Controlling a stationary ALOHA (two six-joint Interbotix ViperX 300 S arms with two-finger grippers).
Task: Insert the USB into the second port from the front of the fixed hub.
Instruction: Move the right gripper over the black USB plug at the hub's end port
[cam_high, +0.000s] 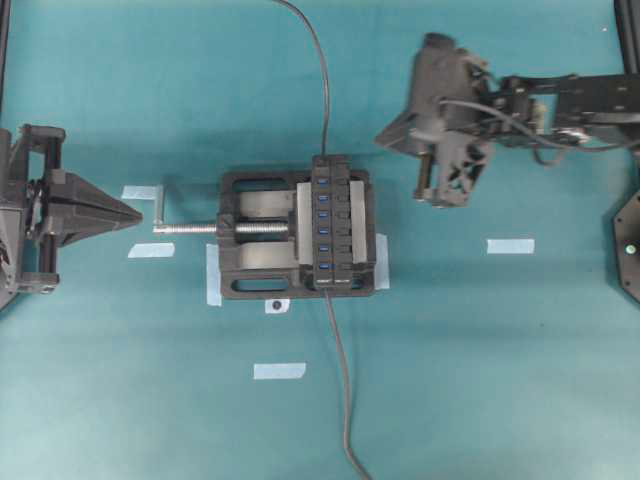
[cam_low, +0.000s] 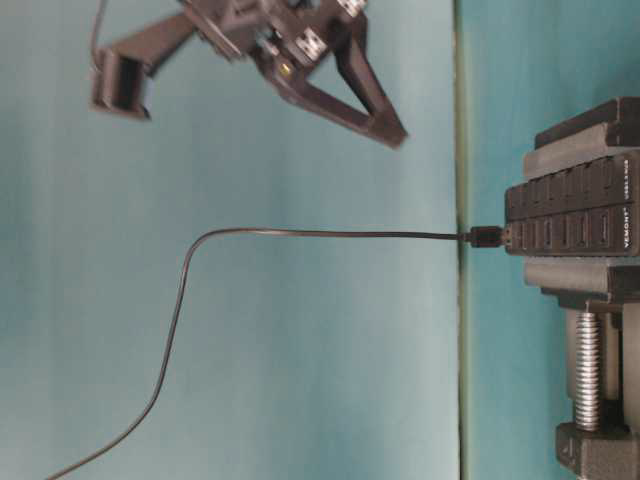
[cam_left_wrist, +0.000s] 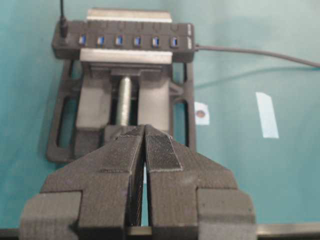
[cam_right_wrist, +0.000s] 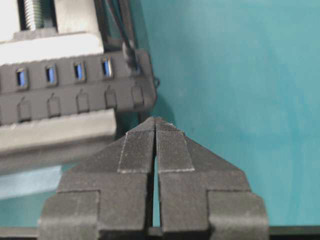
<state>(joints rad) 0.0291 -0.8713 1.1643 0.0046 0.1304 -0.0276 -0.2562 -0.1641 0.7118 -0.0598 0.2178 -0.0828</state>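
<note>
"VEMONT" in white on the end of the fixed hub (cam_low: 628, 216), smaller print beside it unreadable

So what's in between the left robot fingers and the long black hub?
In the overhead view, the vise sits between them, its silver screw handle pointing toward the closed left fingers. The hub is clamped in its far side.

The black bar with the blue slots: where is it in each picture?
Overhead: the fixed hub stands upright at centre, clamped in the vise.
Table-level: right edge, mid-height.
Left wrist: across the top.
Right wrist: upper left.
Shared landmark: the vise's silver screw, except in the right wrist view.
</note>
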